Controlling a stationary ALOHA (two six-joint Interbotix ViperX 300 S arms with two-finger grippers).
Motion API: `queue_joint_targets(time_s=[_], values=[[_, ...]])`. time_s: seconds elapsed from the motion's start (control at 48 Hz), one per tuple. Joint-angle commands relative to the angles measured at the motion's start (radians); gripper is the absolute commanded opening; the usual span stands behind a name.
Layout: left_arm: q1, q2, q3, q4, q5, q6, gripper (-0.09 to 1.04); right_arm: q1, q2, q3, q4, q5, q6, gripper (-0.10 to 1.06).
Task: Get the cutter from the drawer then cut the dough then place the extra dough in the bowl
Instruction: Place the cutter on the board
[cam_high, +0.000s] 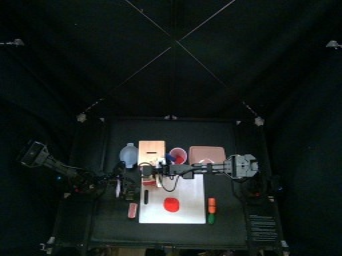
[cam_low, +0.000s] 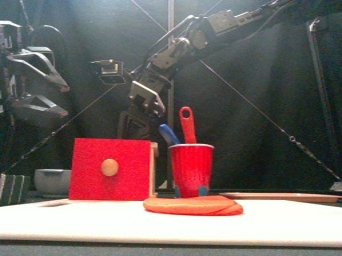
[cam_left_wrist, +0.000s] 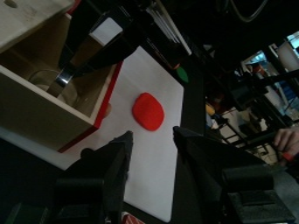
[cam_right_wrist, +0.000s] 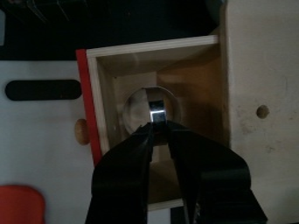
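The pale wooden box (cam_right_wrist: 239, 61) has its red-fronted drawer (cam_right_wrist: 84, 96) pulled out. The round metal cutter (cam_right_wrist: 152, 103) lies inside it. My right gripper (cam_right_wrist: 152, 129) reaches down into the drawer, its jaws pinched together at the cutter's edge. The left wrist view shows the same gripper (cam_left_wrist: 73, 68) over the cutter (cam_left_wrist: 61, 80). A flat red dough disc (cam_high: 174, 205) lies on the white cutting board (cam_high: 194, 190). My left gripper (cam_left_wrist: 149, 140) hovers open over the board's near part, with nothing between its fingers. The blue-grey bowl (cam_low: 54, 180) sits left of the box.
A red cup (cam_low: 190, 168) holding a red and a blue toy knife stands right of the box. The pink tray (cam_high: 205, 155) is behind the board at the right. A small orange and green toy (cam_high: 211, 207) lies on the dark mat just beyond the board's right edge.
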Motion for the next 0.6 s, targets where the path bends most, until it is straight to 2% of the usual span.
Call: queue_joint_targets(time_s=[0.021, 0.458, 0.604], values=[[0.005, 0.000, -0.011, -0.006, -0.002, 0.002, 0.81, 0.000, -0.046, -0.029, -0.006, -0.003, 0.002, 0.57], [0.008, -0.002, -0.011, -0.017, -0.002, 0.003, 0.81, 0.002, -0.219, -0.008, -0.009, 0.018, 0.014, 0.57], [0.008, -0.005, -0.011, -0.017, -0.002, 0.003, 0.81, 0.026, -0.299, 0.032, -0.009, 0.054, 0.015, 0.57]])
